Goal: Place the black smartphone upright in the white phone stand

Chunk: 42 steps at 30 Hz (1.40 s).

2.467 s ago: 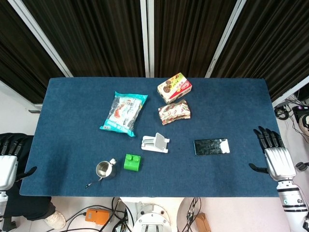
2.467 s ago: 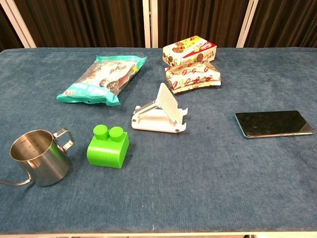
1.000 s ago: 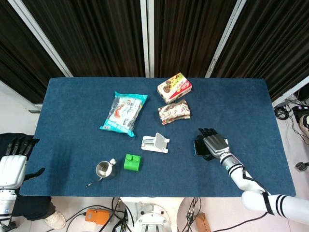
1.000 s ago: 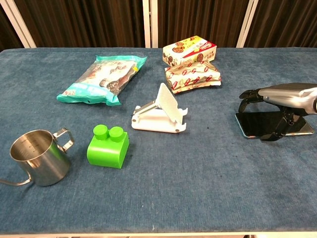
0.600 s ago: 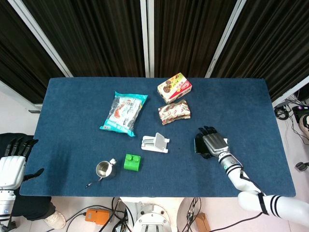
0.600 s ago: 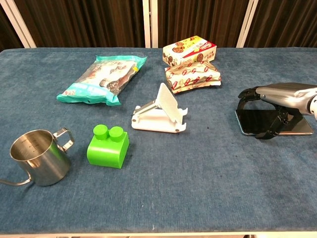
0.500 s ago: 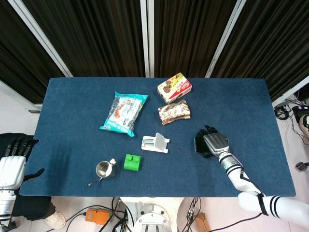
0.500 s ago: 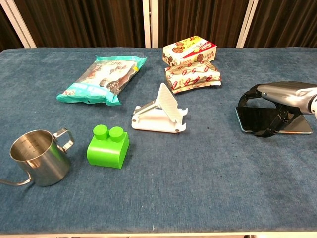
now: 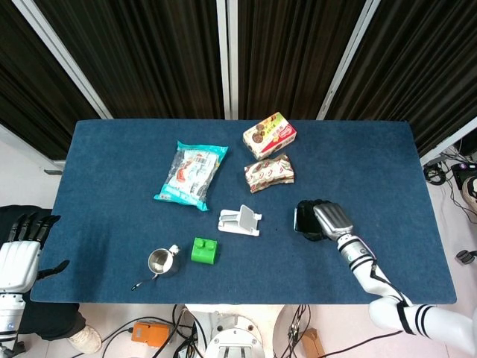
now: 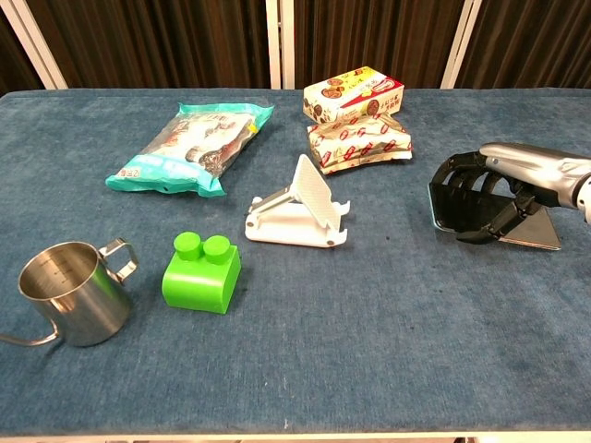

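The white phone stand (image 9: 240, 221) (image 10: 300, 212) sits at mid-table with its back plate raised. To its right, my right hand (image 9: 325, 221) (image 10: 489, 192) grips the black smartphone (image 9: 297, 218) (image 10: 533, 230): the fingers curl over the phone's left end and the thumb is on its near side. The phone's left end is tipped up off the cloth while its right end stays low near the table. Most of the phone is hidden under the hand in the head view. My left hand (image 9: 16, 253) hangs open beyond the table's left edge, holding nothing.
A teal snack bag (image 9: 192, 174) (image 10: 189, 148), a cookie box (image 9: 269, 135) (image 10: 353, 94) and a snack packet (image 9: 269, 172) (image 10: 360, 143) lie behind the stand. A green block (image 9: 204, 250) (image 10: 201, 272) and a steel cup (image 9: 159, 262) (image 10: 69, 293) stand front left.
My right hand came in from the table's right edge, closed its fingers over the phone, and tipped the phone's left end upward, shifting it slightly left. The left hand barely moved.
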Available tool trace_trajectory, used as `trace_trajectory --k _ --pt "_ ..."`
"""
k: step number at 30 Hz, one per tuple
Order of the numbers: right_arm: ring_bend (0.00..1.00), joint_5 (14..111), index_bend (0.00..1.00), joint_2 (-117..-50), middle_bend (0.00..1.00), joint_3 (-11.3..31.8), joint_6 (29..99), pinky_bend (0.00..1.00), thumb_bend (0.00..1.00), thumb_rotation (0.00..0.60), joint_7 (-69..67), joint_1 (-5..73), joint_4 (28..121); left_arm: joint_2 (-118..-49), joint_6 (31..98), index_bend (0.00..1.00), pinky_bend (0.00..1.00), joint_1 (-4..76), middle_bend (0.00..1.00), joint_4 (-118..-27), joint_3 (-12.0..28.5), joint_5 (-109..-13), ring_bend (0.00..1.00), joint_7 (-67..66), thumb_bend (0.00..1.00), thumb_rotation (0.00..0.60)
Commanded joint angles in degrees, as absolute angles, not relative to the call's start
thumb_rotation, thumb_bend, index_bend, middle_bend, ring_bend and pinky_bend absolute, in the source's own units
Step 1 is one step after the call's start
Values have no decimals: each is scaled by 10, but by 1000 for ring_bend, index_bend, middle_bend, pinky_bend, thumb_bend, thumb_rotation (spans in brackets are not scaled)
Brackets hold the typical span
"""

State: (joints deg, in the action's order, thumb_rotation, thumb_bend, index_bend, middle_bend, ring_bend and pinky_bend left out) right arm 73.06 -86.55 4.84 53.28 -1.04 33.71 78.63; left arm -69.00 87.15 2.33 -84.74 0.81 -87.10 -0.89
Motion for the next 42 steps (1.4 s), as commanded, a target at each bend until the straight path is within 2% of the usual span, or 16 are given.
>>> trace_trajectory --k 1,11,15,19,28,36,42 --pt "348 768 660 -870 456 46 546 446 436 600 -61 333 769 -690 872 147 0 23 155 -848 8 -872 48 -9 19 600" --pt "349 875 664 -825 462 69 609 457 434 600 -266 349 823 -683 875 147 0 22 155 -855 8 -873 49 -10 19 600" --pt "349 886 663 -835 462 89 628 460 436 600 -337 362 841 -681 878 147 0 19 155 -857 8 -873 49 -9 19 600" --pt "349 885 658 -871 462 100 640 461 436 600 -394 372 837 -681 878 147 0 18 155 -858 8 -870 49 -9 19 600" --pt "349 852 656 -1000 462 123 697 450 435 600 -385 366 793 -680 870 147 0 23 155 -857 11 -869 49 -7 19 600" --pt "346 838 640 -1064 462 139 703 418 435 600 -385 378 751 -679 869 147 0 26 155 -854 12 -869 49 -1 19 600" --pt "335 836 630 -1087 461 146 707 409 435 600 -387 383 730 -680 867 147 0 26 155 -848 12 -867 49 4 19 600"
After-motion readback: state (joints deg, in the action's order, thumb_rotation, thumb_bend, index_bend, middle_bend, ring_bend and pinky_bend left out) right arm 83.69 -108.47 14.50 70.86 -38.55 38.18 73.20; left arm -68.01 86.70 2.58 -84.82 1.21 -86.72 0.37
